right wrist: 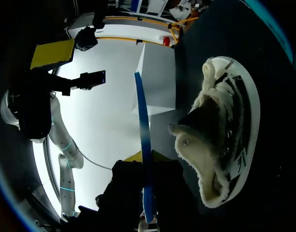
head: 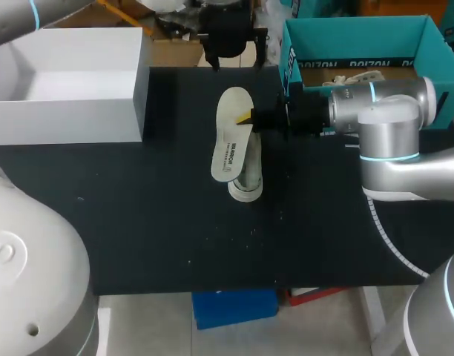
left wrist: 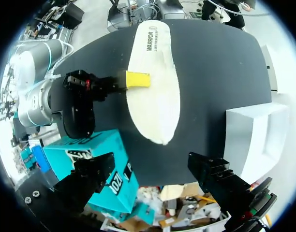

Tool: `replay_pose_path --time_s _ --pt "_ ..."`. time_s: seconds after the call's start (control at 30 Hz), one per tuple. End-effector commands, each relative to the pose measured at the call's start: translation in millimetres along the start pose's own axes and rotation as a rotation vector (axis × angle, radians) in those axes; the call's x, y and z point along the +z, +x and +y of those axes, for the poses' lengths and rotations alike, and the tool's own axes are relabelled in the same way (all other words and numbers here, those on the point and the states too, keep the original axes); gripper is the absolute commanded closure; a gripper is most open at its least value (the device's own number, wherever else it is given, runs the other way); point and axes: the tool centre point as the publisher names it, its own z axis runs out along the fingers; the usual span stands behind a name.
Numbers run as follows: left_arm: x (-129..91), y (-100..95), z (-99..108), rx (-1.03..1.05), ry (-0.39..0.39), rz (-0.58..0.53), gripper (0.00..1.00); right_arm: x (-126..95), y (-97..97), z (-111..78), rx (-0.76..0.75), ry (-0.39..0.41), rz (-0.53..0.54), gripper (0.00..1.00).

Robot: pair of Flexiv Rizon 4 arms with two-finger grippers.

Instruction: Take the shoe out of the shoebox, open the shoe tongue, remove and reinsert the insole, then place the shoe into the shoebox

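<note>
Insole [head: 228, 144] of pale cream hangs tilted above the black bench [head: 153, 222], pinched near one long edge by the right claw [head: 247, 119], which comes in from the side. One yellow tip lies on the insole's upper face; the other finger is hidden beneath it. In the right wrist view the insole shows edge-on as a thin blue strip between that claw's fingers. The shoe [head: 245, 185] sits on the bench under the insole's lower end, and from the right wrist its fleecy lining and open mouth show just beside the claw. The left claw [head: 239, 61] hangs over the bench's far edge beyond the insole, its fingers spread wide with nothing between them. The teal shoebox [head: 346, 30] stands at the far right corner behind the right arm. A white box [head: 71, 111] stands at the far left.
</note>
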Motion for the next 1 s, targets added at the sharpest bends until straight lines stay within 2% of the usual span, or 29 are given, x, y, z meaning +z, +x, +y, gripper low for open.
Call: replay_pose_path --time_s 0.03,0.13,0.27,0.47,0.7,1.0 --pt "2.6 -6.0 15.3 -0.002 0.02 0.01 0.0 0.8 -0.1 0.1 0.0 0.0 0.0 1.0" --pt "0.4 -7.5 10.5 -0.003 0.018 0.011 0.0 0.8 -0.1 0.1 0.0 0.0 0.0 1.0" --pt "-4.2 -9.1 -7.6 -0.007 0.022 0.018 0.0 0.8 -0.1 0.1 0.0 0.0 0.0 1.0" --pt "-17.5 -9.7 -44.5 -0.029 0.017 0.019 0.0 0.8 -0.1 0.1 0.0 0.0 0.0 1.0" --pt "-20.2 -8.3 -96.3 -0.054 0.033 0.014 0.0 0.8 -0.1 0.1 0.0 0.0 0.0 1.0" --pt "-31.2 -16.2 -143.3 -0.05 0.03 0.005 0.0 0.8 -0.1 0.1 0.0 0.0 0.0 1.0"
